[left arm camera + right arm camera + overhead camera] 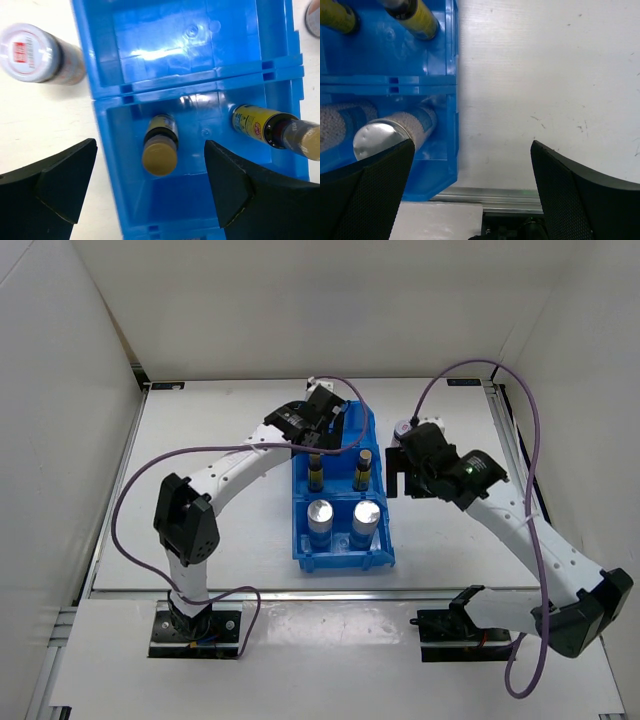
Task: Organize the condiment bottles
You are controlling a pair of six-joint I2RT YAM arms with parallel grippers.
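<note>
The left arm (235, 468) reached forward, its left gripper (150, 150) spread and empty above two slim dark yellow-labelled bottles (316, 472) in the middle compartment of the blue plastic three-compartment bin (340, 560). Two white-blue silver-capped cylinders (321, 515) stood in the near compartment. The right arm (520, 525) bent inward, its right gripper (471, 147) spread over the white table (545, 75) beside the bin.

One blue bin (340, 560) holds two silver-capped cylinders (320, 513) (367, 512) and two slim yellow-labelled bottles (316, 472) (363, 470); two squat jars (32, 51) (404, 428) stand outside it.

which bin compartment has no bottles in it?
The far compartment. It is bare, while the middle one holds two yellow-labelled bottles and the near one two silver-capped bottles.
</note>
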